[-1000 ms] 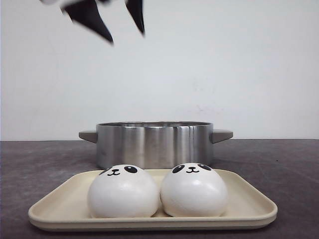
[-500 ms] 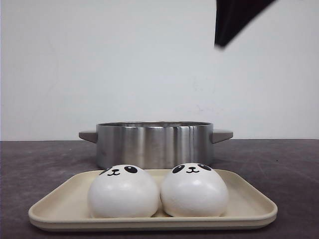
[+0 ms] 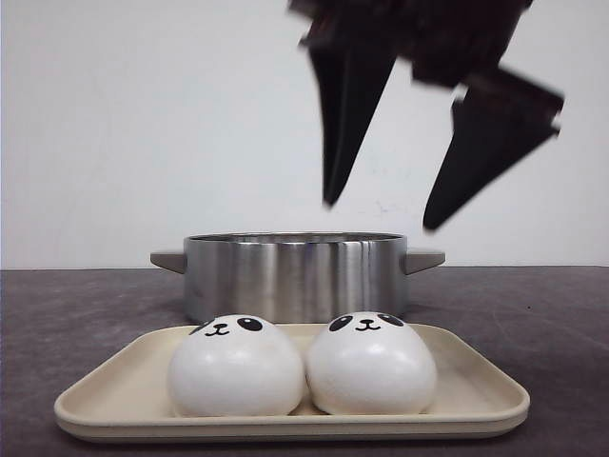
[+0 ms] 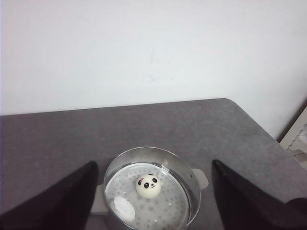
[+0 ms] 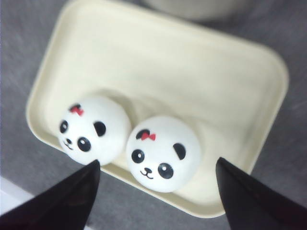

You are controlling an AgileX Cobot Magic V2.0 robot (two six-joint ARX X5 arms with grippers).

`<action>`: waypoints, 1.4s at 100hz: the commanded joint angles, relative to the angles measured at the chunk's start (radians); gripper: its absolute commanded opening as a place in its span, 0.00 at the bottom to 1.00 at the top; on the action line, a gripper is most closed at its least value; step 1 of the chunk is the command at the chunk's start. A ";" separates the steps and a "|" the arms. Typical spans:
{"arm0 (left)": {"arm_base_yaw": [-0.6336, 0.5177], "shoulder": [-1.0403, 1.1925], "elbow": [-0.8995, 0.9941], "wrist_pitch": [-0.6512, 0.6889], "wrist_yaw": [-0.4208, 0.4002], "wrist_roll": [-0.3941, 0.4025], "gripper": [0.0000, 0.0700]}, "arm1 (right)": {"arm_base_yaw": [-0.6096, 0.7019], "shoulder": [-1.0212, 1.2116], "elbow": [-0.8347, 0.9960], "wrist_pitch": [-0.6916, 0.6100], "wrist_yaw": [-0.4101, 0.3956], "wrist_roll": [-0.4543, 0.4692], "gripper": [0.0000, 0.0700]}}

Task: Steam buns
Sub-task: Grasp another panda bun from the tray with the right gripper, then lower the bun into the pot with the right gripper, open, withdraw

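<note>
Front view: hung above the steel pot [image 3: 295, 276], a blurred right gripper [image 3: 379, 214] with 2 dark fingers spread wide apart, nothing between them. Below and nearer the camera than it, sat 2 panda buns [image 3: 236, 367] side by side and touching on a cream tray [image 3: 476, 381], the tray just in front of the pot on a grey table [image 3: 533, 305].

Left wrist view: looked down from high over the pot [image 4: 192, 191] with the left gripper [image 4: 153, 206] held open — fingers [image 4: 62, 201] far apart at either side, empty. Between the fingers and well below, lay 1 panda bun [image 4: 148, 186] on the perforated steamer plate inside the pot; beside it, a second white shape [image 4: 124, 208] close to the wall, partly cut off, face not visible, likely another bun.

Right wrist view: pointed down at a slant over the tray [image 5: 230, 72], jaws parted wide, the 2 fingertips [image 5: 72, 196] framing the nearer tray edge. Between and just beyond them, rested the 2 buns [image 5: 163, 152] — each with a red bow, touching — near that edge, neither one held.
</note>
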 commanded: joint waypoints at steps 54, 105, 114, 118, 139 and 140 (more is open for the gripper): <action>-0.006 0.010 0.024 0.010 -0.004 0.010 0.61 | 0.010 0.304 0.009 0.078 -0.021 0.014 0.49; -0.006 0.011 0.024 0.009 -0.004 0.010 0.61 | 0.022 0.123 0.199 0.072 0.038 -0.091 0.02; -0.006 0.014 0.024 0.011 -0.005 0.010 0.61 | 0.011 0.104 0.298 0.084 0.069 -0.164 0.02; -0.006 0.017 0.024 0.011 -0.005 0.010 0.61 | -0.001 0.104 0.341 0.087 0.089 -0.197 0.02; -0.006 0.023 0.024 0.010 -0.005 0.010 0.61 | -0.110 0.150 0.407 0.197 0.114 -0.275 0.02; -0.006 0.023 0.024 0.010 -0.005 0.010 0.61 | -0.117 0.154 0.407 0.200 0.113 -0.275 0.02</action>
